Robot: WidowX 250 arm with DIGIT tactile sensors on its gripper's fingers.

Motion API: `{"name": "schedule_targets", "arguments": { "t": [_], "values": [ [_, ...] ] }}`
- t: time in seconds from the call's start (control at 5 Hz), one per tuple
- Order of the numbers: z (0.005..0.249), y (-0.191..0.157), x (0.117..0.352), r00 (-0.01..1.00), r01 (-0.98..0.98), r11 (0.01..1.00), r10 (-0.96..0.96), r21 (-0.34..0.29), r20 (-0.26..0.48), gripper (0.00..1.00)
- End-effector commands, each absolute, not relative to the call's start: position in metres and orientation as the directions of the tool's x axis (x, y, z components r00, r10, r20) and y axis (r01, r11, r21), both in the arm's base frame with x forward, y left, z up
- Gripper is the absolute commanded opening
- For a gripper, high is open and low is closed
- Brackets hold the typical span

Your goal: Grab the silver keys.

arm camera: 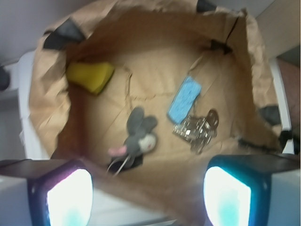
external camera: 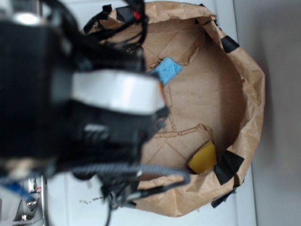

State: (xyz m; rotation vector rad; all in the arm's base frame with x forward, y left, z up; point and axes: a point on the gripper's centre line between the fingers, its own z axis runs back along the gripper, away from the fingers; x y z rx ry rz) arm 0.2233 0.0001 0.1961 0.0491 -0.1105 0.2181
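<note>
The silver keys lie on the floor of the brown paper bag, a bunch on a ring just below the blue sponge. In the wrist view my gripper is open, its two fingers far apart at the bottom, above the bag's near rim. Nothing sits between them. The keys lie ahead and to the right of the gap's middle. In the exterior view the arm hides the keys and the gripper itself.
A grey plush mouse lies left of the keys. A yellow sponge rests against the bag's far left wall, also the yellow sponge. The blue sponge shows beside the arm. The crumpled bag walls rise all round.
</note>
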Motion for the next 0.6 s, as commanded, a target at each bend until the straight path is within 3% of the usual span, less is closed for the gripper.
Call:
{"name": "schedule_targets", "arguments": {
  "t": [0.0,0.2,0.4],
  "values": [
    [0.153,0.026,0.226,0.984,-0.146,0.979,0.130,0.143,0.119,1.00],
    [0.124,0.036,0.230,0.986,-0.149,0.966,0.129,0.212,0.102,1.00],
    [0.106,0.041,0.233,0.990,-0.122,0.963,0.099,0.242,0.102,1.00]
  ]
}}
